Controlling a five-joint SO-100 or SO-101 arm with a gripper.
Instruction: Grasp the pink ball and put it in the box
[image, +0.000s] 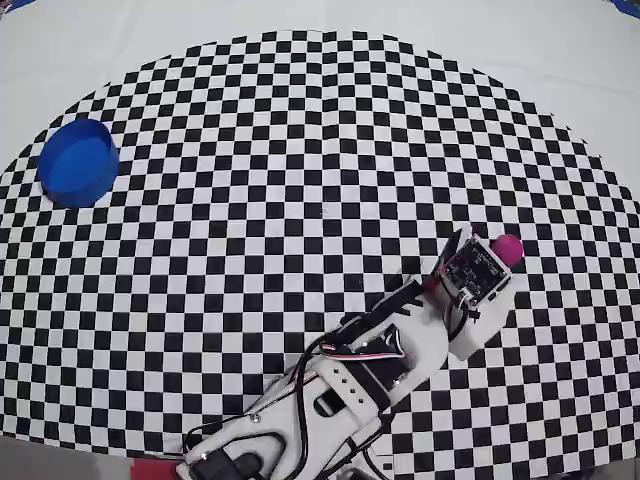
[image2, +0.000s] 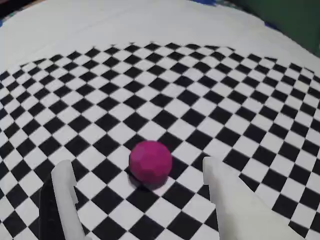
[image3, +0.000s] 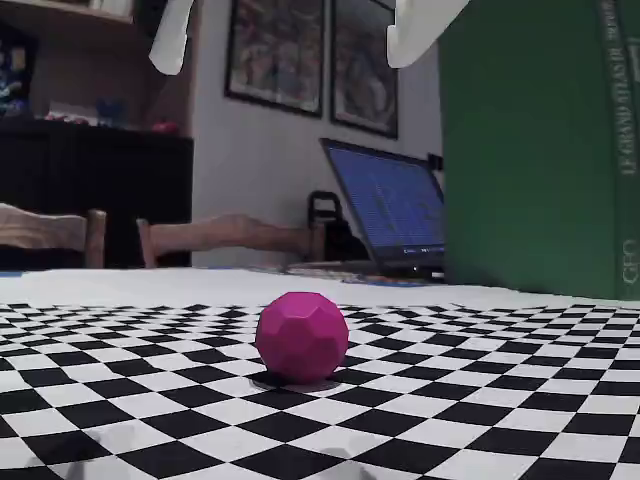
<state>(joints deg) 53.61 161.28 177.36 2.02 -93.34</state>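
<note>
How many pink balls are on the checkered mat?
1. The pink ball sits on the checkered mat below the open gripper, between its two fingers in the wrist view. The arm hides some of the mat in the overhead view.

The green panel (image3: 540, 150) in the fixed view bears vertical lettering along its right edge. It is only partly legible. Nothing else carries legible text.

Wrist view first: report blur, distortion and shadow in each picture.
Wrist view: the pincer fingers are soft and overexposed, the pink ball is sharper, with a dark shadow under it. Overhead view: fisheye bends the checkered mat into a dome. Fixed view: ball sharp, the room behind dim, the fingertips blown white.
</note>
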